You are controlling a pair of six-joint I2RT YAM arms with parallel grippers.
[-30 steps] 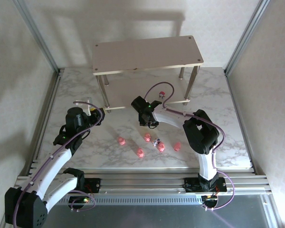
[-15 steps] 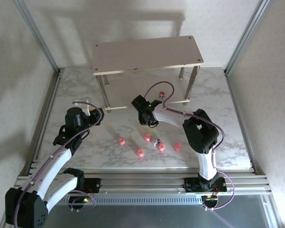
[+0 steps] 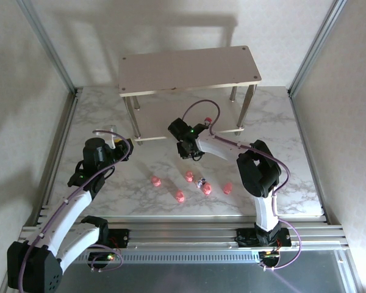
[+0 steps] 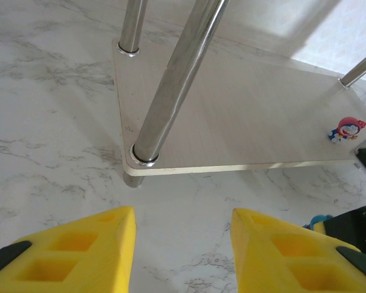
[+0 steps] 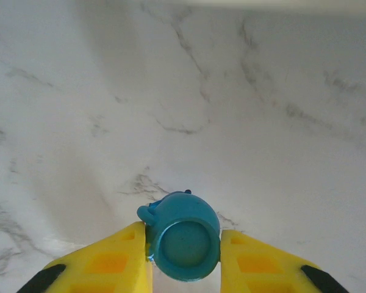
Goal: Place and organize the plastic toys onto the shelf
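1. Five pink toys point(image 3: 180, 196) and a whitish-blue toy point(image 3: 200, 182) lie scattered on the marble table point(image 3: 293, 134), well in front of the shelf point(image 3: 189, 70).
2. The left gripper point(image 4: 183, 226) hovers just off the shelf's front left leg. Its jaws stand apart with nothing between them.
3. The right gripper point(image 5: 184, 237) hangs just in front of the shelf's lower board, near its middle. Its yellow fingers point(image 5: 125, 251) are clamped on a blue toy point(image 5: 184, 245).
4. A red toy point(image 4: 346, 129) stands upright on the shelf's lower board, right of the middle and near the front edge.
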